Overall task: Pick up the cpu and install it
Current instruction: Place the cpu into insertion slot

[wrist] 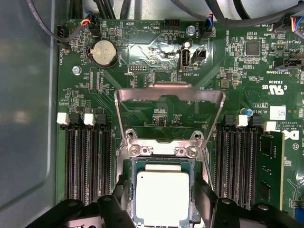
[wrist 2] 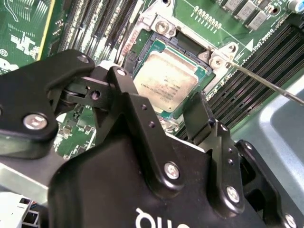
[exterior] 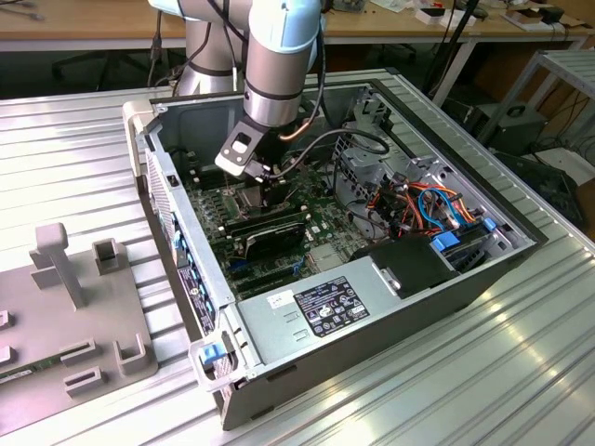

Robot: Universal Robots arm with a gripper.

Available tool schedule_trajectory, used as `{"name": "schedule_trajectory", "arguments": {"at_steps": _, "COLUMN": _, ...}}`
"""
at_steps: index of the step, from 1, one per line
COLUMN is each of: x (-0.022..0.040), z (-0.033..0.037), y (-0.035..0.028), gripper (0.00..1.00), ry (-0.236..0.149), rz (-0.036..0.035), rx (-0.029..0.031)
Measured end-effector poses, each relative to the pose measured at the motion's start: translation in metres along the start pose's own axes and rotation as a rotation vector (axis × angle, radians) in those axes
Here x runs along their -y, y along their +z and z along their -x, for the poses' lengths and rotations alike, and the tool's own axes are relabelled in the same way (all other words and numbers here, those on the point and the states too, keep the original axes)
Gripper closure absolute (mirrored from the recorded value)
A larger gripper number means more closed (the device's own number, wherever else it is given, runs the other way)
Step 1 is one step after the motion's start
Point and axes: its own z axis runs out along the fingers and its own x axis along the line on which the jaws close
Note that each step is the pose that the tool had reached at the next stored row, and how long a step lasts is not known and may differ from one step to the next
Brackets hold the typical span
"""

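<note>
At the exterior view's left, fixture: a grey holder plate [exterior: 102, 316] lies on the ribbed metal desk [exterior: 56, 158], just beside the case; its slots look made to park parts before fitting
Case: the open computer case [exterior: 177, 223] lies on its side, so the motherboard [wrist: 156, 61] faces up and the arm can reach it from above
End effector: the end effector [exterior: 268, 190] hangs low over the socket; in the first wrist view its fingers [wrist: 205, 199] are spread, one on each side of the chip, pinching nothing that I can see
Cpu: the cpu [wrist: 163, 199] lies flat and square inside the socket [wrist: 164, 163], silver top up; I judge it seated
Load frame: the hinged metal frame [wrist: 168, 91] stands swung open on the socket's far side, leaving the way in free
Right end: coloured cables [exterior: 432, 200] are bundled well apart from the socket
</note>
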Motion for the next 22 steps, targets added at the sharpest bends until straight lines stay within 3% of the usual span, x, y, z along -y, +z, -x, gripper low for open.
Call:
{"name": "schedule_trajectory", "arguments": {"at_steps": 4, "x": -0.0001, "z": 0.0, "y": -0.0028, "gripper": 0.33, "ry": 0.0, "rz": 0.0, "rx": 0.0001}}
{"name": "schedule_trajectory", "arguments": {"at_steps": 12, "x": -0.0007, "z": -0.0002, "y": -0.0217, "gripper": 0.33, "ry": 0.0, "rz": 0.0, "rx": 0.0}}
{"name": "schedule_trajectory", "arguments": {"at_steps": 17, "x": -0.0012, "z": -0.0003, "y": -0.0384, "gripper": 0.33, "ry": 0.001, "rz": 0.0001, "rx": 0.0}}
{"name": "schedule_trajectory", "arguments": {"at_steps": 22, "x": -0.0013, "z": -0.0004, "y": -0.0407, "gripper": 0.33, "ry": 0.001, "rz": 0.0002, "rx": -0.0001}}
